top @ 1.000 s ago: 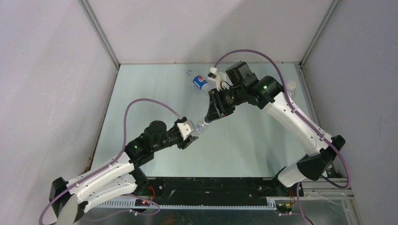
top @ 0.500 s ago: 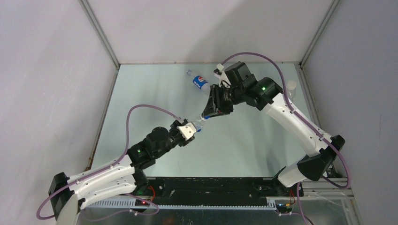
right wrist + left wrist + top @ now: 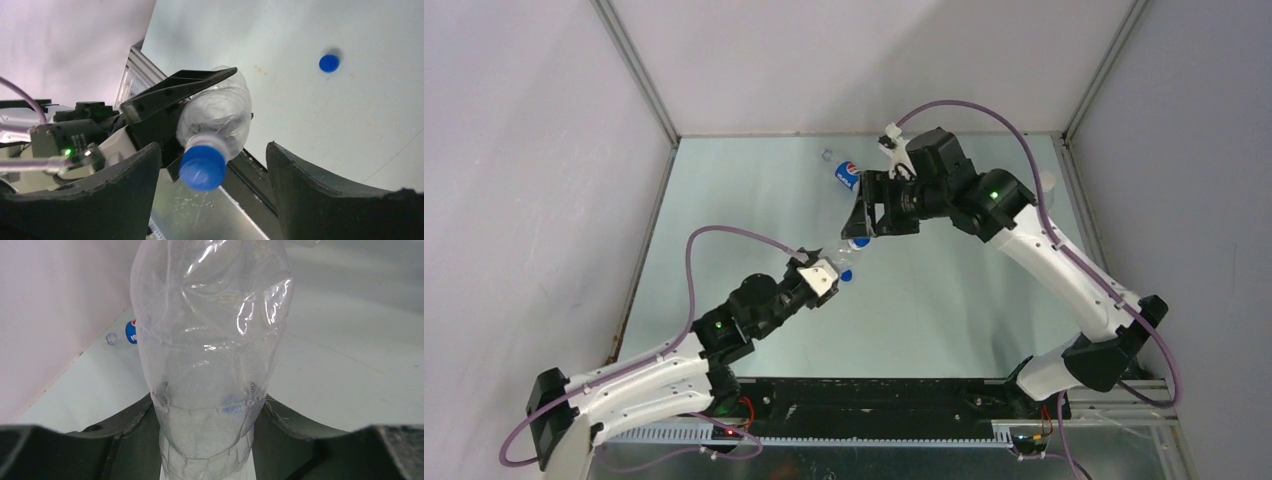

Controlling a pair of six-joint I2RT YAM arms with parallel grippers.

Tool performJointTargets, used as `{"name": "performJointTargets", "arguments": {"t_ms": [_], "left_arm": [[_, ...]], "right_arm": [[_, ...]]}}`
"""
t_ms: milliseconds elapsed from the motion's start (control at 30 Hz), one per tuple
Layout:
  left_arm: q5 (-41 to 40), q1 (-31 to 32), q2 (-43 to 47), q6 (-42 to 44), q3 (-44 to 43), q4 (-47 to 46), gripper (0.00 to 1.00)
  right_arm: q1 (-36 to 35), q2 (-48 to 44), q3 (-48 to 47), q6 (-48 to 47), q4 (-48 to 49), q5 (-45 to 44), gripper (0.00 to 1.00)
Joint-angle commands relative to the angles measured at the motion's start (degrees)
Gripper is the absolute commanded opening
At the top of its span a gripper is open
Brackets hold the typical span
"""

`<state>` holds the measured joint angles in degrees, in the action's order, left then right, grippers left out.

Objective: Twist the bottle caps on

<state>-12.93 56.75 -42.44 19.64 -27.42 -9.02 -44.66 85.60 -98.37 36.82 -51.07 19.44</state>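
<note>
holding: your left gripper [image 3: 824,278] clamps the clear bottle [image 3: 210,340] off the table, neck toward the right arm so a cap can be turned on.
cap: a blue cap [image 3: 202,167] sits on that neck; how tight, you cannot tell.
right side: your right gripper [image 3: 212,155] stands jaws apart, flanking it, not touching.
spares: loose blue cap [image 3: 329,63] on the table; pepsi bottle [image 3: 851,176] lying far.
room: pale green table [image 3: 944,290], white walls [image 3: 854,60] close around.

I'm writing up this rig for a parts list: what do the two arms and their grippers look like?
Both the left arm and right arm have white shells, black joints, a green light and a looping purple cable. The right gripper has black, curved fingers; the left gripper too.
</note>
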Motion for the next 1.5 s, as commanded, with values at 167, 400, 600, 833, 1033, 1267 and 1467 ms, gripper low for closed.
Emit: {"name": "performJointTargets", "arguments": {"t_ms": [167, 400, 600, 833, 1033, 1267, 1467], "left_arm": [[21.2, -8.9, -1.6, -9.0, -3.1, 5.0, 0.0], [49.1, -17.3, -4.8, -14.4, -5.3, 3.4, 0.0], [62.9, -18.5, -9.8, -13.5, -9.9, 5.6, 0.0], [66.2, -18.5, -12.3, -11.9, -13.2, 7.5, 0.0], [67.6, -18.4, -13.8, -11.0, -14.9, 10.2, 0.0], [67.7, -18.3, -14.1, -10.9, -15.7, 9.9, 0.0], [67.3, -18.2, -14.1, -10.8, -16.1, 9.9, 0.0]], "right_arm": [[0.6, -15.6, 10.3, -25.1, 13.4, 4.7, 0.79], [5.7, -28.9, 23.5, -44.2, 21.7, 19.2, 0.81], [8.8, -28.9, 24.4, -53.7, 19.4, 27.8, 0.79], [10.2, -26.7, 24.2, -57.1, 20.1, 33.3, 0.72], [10.4, -25.0, 23.5, -57.1, 21.4, 36.3, 0.64], [10.3, -22.0, 21.6, -56.9, 20.8, 39.7, 0.56], [10.3, -20.1, 20.0, -56.1, 20.2, 41.1, 0.45]]}}
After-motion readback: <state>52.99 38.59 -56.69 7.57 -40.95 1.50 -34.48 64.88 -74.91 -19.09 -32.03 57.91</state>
